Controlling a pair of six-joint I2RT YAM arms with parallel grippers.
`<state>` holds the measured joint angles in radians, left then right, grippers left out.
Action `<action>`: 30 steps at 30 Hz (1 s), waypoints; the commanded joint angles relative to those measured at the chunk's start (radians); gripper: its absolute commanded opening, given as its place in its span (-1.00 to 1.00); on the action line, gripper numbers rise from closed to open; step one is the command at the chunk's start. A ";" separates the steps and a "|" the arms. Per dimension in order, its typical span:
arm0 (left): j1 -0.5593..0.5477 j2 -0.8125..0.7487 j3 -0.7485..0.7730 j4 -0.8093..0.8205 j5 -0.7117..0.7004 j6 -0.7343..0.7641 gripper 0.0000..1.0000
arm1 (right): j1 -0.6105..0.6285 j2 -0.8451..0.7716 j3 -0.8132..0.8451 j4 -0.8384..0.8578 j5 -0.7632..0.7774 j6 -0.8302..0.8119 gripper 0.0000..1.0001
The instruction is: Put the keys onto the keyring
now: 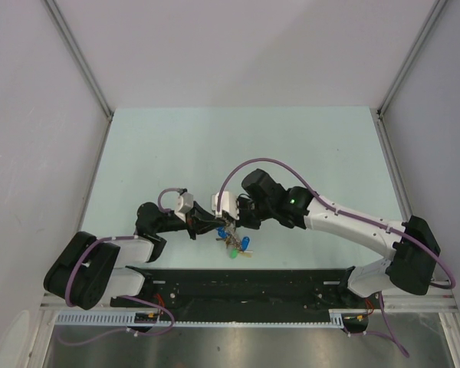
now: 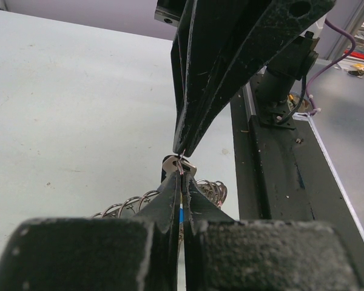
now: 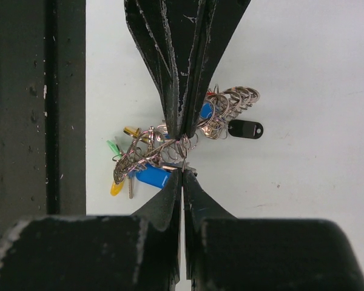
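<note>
Table [image 1: 176,146]: pale green, walled by white panels.
Left gripper [image 1: 213,227]: reaches right, tip to tip with the right gripper [image 1: 231,223] (fingers too small to read).
Keys [image 1: 235,245]: small bunch, blue and green heads, just beneath those tips, near the black base rail [image 1: 238,282].

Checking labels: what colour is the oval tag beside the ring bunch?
Oval tag: black; right wrist view.
</note>
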<state>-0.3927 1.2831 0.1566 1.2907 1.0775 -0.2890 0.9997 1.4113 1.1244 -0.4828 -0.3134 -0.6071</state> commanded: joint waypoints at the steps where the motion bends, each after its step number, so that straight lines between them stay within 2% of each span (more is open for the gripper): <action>1: -0.018 -0.008 0.034 0.437 -0.016 -0.001 -1.00 | 0.010 0.008 0.048 0.064 -0.070 -0.008 -1.00; 10: -0.026 -0.007 0.017 0.437 -0.068 0.033 -1.00 | -0.015 0.003 0.048 0.128 -0.136 0.039 -1.00; 16: -0.028 -0.031 0.003 0.437 -0.131 0.034 -1.00 | -0.007 0.017 0.046 0.132 -0.121 0.046 -1.00; 25: -0.031 -0.064 -0.032 0.437 -0.359 -0.019 -1.00 | 0.007 -0.009 -0.018 0.142 -0.015 0.064 -1.00; 30: -0.077 -0.074 -0.048 0.437 -0.500 -0.041 -1.00 | 0.017 -0.029 -0.077 0.196 0.028 0.101 -1.00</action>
<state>-0.4385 1.2400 0.1158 1.2842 0.7673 -0.3073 0.9932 1.4189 1.0866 -0.3450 -0.3023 -0.5571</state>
